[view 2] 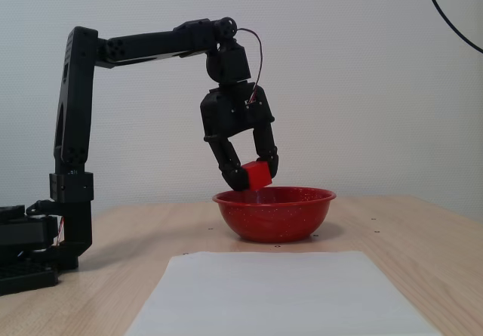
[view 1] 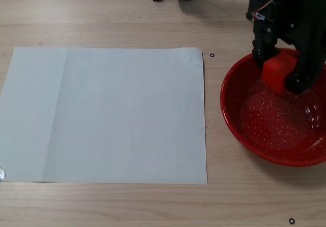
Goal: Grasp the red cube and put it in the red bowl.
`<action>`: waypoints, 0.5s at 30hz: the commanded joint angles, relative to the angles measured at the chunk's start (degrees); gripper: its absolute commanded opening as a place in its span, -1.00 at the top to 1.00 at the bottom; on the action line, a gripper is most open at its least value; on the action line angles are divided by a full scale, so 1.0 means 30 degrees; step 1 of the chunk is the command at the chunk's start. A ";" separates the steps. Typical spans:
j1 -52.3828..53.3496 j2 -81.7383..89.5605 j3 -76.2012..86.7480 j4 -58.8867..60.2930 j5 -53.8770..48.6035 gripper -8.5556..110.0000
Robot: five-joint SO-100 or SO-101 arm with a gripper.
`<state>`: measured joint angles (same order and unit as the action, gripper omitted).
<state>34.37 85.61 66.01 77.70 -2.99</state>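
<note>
The red cube (view 1: pixel 277 70) (view 2: pixel 257 175) is held between the fingers of my black gripper (view 1: pixel 276 73) (view 2: pixel 253 177), just above the rim of the red bowl (view 1: pixel 243 124) (view 2: pixel 275 215). The gripper hangs over the bowl's far part in a fixed view (view 1: pixel 276 73). In the other fixed view the cube sits at rim height, over the bowl's left side. The bowl is glossy red with white speckles inside and holds nothing else.
A large white sheet of paper (view 1: pixel 107 115) (view 2: pixel 279 294) lies flat on the wooden table (view 1: pixel 153 206), left of the bowl in one fixed view. The arm's black base (view 2: pixel 38 245) stands at the table's edge. Small black rings (view 1: pixel 212 55) dot the table.
</note>
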 commanded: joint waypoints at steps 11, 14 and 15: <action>-0.0117 0.1377 -0.1758 0.0381 -0.0234 0.23; -0.0234 0.1406 -0.2578 0.0791 -0.0205 0.29; -0.0264 0.1436 -0.2871 0.0937 -0.0205 0.34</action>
<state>34.37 85.61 64.78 79.37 -3.08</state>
